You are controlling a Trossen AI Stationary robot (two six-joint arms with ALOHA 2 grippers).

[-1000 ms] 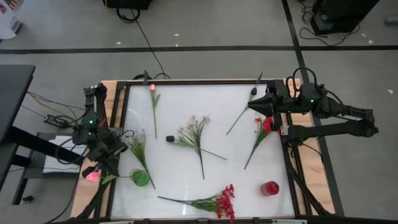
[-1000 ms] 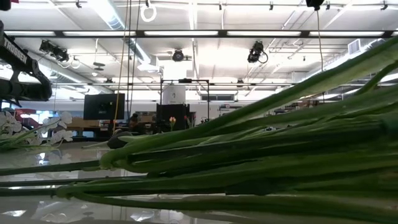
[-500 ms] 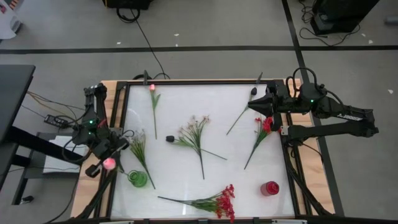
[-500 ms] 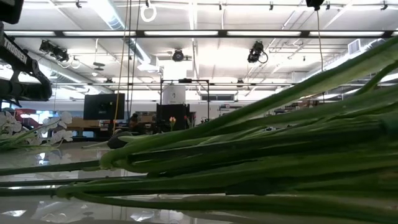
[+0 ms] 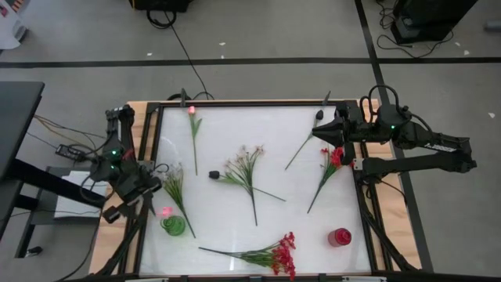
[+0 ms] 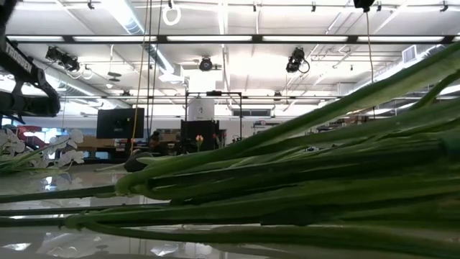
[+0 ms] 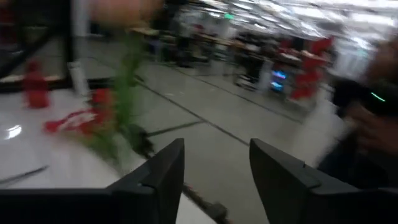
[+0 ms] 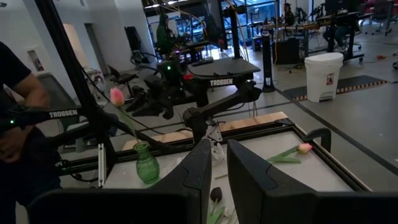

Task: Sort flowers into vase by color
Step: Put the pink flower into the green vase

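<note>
Pink rosebud [image 5: 166, 212] now stands in the small green glass vase [image 5: 175, 225] – the left gripper [image 5: 141, 190], jaws apart and empty, should next fetch another pink stem, while the right gripper [image 8: 214, 163], narrow and empty, waits at the counter [image 5: 235, 125] edge.

The place was a large robotics lab or workshop hall. Bright strip lights [image 6: 215, 38] and ceiling tracks ran overhead, a grey floor [image 5: 258, 31] carried black tape lines and loose cables, and more workbenches [image 8: 224, 67], monitors [image 6: 120, 122], a white bin [image 8: 324, 76] and a person [image 8: 18, 130] showed beyond the table [image 5: 258, 149].
</note>
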